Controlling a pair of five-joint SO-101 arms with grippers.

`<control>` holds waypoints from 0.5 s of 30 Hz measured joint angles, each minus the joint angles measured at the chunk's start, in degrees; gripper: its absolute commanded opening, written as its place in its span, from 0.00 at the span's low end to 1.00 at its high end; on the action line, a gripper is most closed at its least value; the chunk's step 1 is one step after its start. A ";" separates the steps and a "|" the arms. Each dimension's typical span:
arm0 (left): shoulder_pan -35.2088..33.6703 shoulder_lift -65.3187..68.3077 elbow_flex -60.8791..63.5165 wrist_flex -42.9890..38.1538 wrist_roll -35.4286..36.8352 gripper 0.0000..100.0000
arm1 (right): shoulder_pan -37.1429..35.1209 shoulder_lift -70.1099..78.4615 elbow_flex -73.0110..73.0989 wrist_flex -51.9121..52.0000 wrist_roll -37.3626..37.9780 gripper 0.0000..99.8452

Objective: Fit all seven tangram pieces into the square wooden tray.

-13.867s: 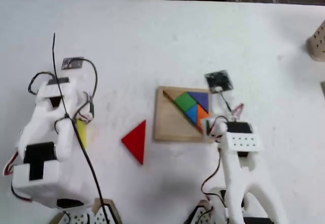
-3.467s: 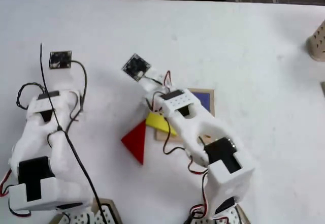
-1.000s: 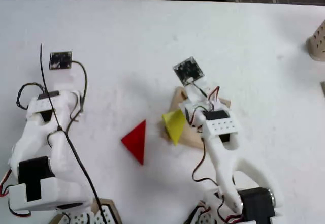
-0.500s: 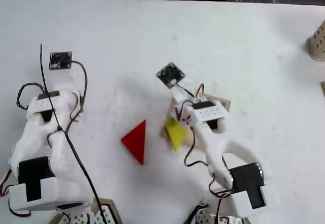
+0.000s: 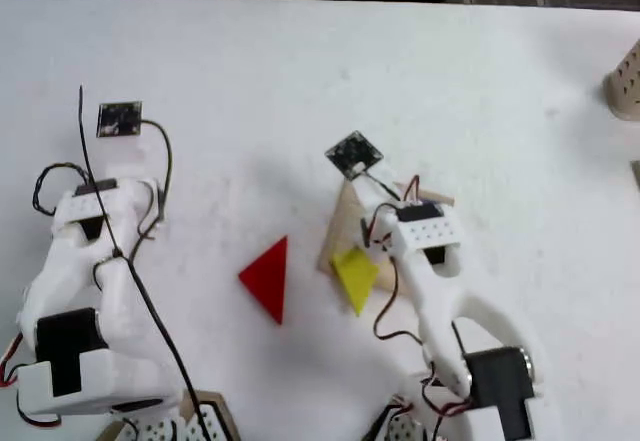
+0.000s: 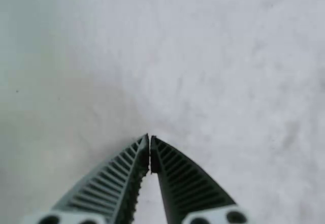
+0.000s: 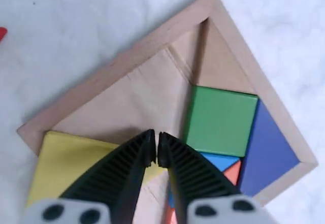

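While the right gripper (image 7: 155, 150) holds its jaws closed on nothing, the yellow triangle (image 7: 61, 163) lies directly beneath them, straddling the rim of the wooden tray (image 7: 127, 56). Judged step: seating this piece; it needs sliding into the recess ahead of the tips. The left gripper (image 6: 150, 153), likewise closed, hangs over the table (image 6: 203, 56).

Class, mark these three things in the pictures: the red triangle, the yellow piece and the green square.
red triangle (image 5: 268, 279), high view, middle of its top face.
yellow piece (image 7: 66, 160), right wrist view, uncovered part of its face.
green square (image 7: 221, 121), right wrist view, centre of its face.
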 measured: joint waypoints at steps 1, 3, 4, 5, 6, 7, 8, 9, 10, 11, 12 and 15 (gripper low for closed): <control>0.00 0.00 0.00 0.00 0.00 0.02 | 0.35 -1.14 0.44 0.00 0.00 0.02; 0.00 0.00 0.00 0.00 0.00 0.02 | 1.32 -4.31 2.11 0.00 0.00 0.02; 0.00 0.00 0.00 0.00 0.00 0.02 | 1.67 -6.07 3.25 0.35 0.00 0.02; 0.00 0.00 0.00 0.00 0.00 0.02 | 2.46 -8.00 4.40 0.97 0.00 0.02; 0.00 0.00 0.00 0.00 0.00 0.02 | 3.52 -10.37 5.45 2.20 0.09 0.02; 0.00 0.00 0.00 0.00 0.00 0.02 | 4.66 -12.66 6.51 3.69 0.09 0.02; 0.00 0.00 0.00 0.00 0.00 0.02 | 5.45 -14.86 7.65 5.45 0.09 0.02; 0.00 0.00 0.00 0.00 0.00 0.02 | 5.63 -16.88 9.14 7.21 0.09 0.02; 0.00 0.00 0.00 0.00 0.00 0.02 | 5.36 -18.55 10.73 9.05 0.09 0.02; 0.00 0.00 0.00 0.00 0.00 0.02 | 5.10 -19.96 12.22 10.90 0.09 0.02; 0.00 0.00 0.00 0.00 0.00 0.02 | 4.57 -21.10 13.36 12.92 0.09 0.02; 0.00 0.00 0.00 0.00 0.00 0.02 | 0.79 -22.68 15.56 17.58 0.09 0.02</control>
